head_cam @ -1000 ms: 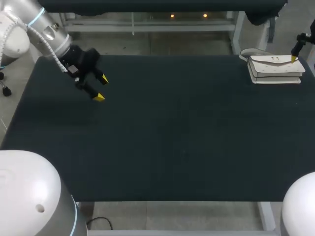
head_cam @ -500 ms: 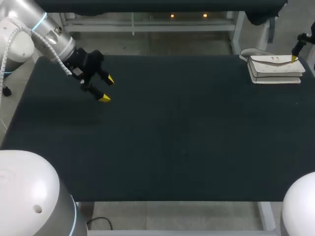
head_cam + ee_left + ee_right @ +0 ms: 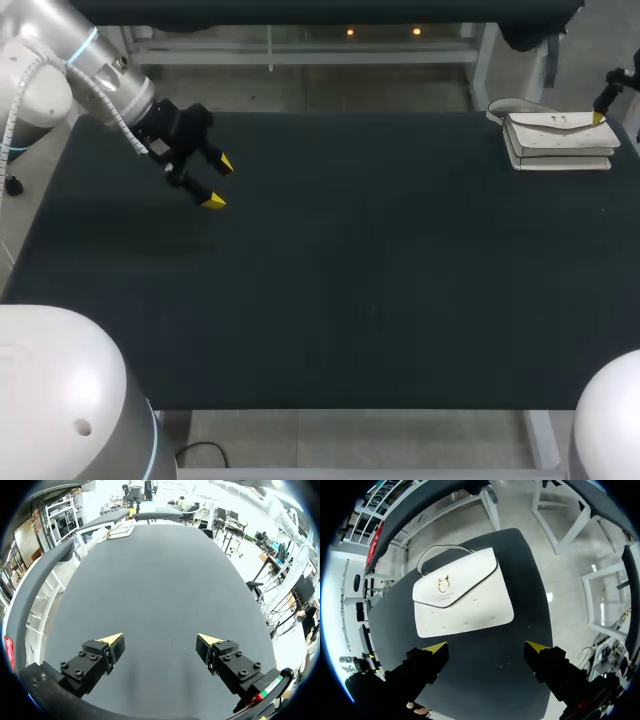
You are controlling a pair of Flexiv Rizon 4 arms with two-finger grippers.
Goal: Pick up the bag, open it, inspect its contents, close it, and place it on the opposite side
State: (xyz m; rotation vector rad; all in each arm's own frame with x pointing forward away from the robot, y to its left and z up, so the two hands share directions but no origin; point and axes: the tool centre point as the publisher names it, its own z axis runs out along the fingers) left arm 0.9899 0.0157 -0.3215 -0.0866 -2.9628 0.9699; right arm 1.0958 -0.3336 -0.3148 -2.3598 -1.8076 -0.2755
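A: Which step?
B: Pick-up, not begun — bag untouched. Left gripper [image 3: 218, 183] hangs over the left side of the table [image 3: 350, 300], fingers wide, nothing between them.
A: Right one?
B: Right gripper [image 3: 486, 647] hovers at the far right corner, fingers spread wide, empty. The bag [image 3: 462, 595] lies just ahead of its tips.
A: Next move?
B: My guess — right arm lowers and goes forward, then closes on the flap edge or the handle. Flat bag, so a thin purchase.
A: Bag look?
B: White, flap shut, dark trim, small gold clasp, looped handle on the side away from the gripper. Lies flat, flap up, far right corner, well apart from the left gripper.
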